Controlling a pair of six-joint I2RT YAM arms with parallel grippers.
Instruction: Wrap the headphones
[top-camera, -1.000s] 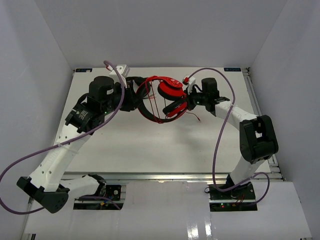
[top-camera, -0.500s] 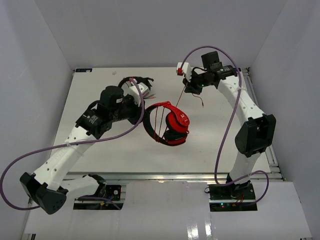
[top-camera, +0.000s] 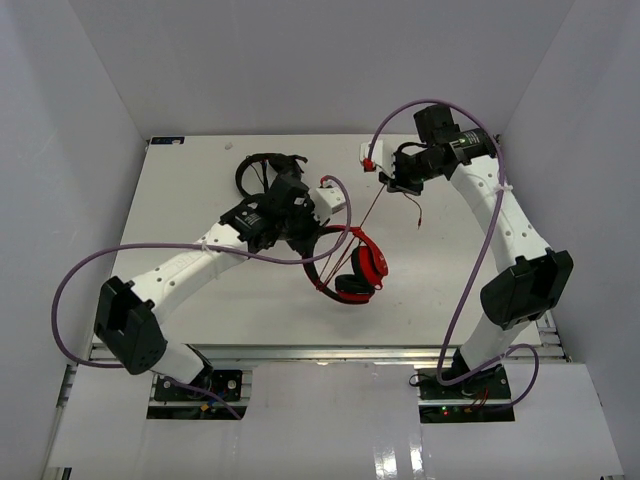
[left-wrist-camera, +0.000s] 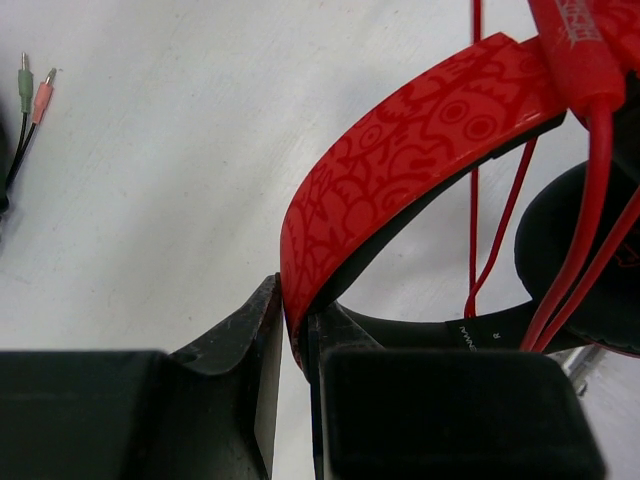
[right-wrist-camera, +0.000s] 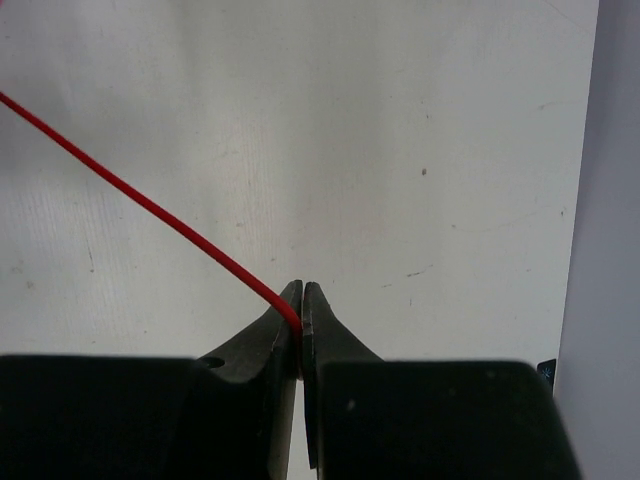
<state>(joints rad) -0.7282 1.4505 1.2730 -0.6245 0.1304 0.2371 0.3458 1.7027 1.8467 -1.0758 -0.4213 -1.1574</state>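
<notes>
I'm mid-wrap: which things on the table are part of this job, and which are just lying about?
Job: red headphones, headband clamped in the left gripper; their red cable, pinched in the shut right gripper.
Lying about: black headphones, untouched; green and pink plugs.

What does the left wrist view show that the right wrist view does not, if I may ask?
Only the left wrist view shows the headphones, their patterned red headband clamped in the left gripper, a black earcup, and green and pink plugs at the top left. Only the right wrist view shows the right gripper shut on one straight run of cable. Both show red cable and the white table.
</notes>
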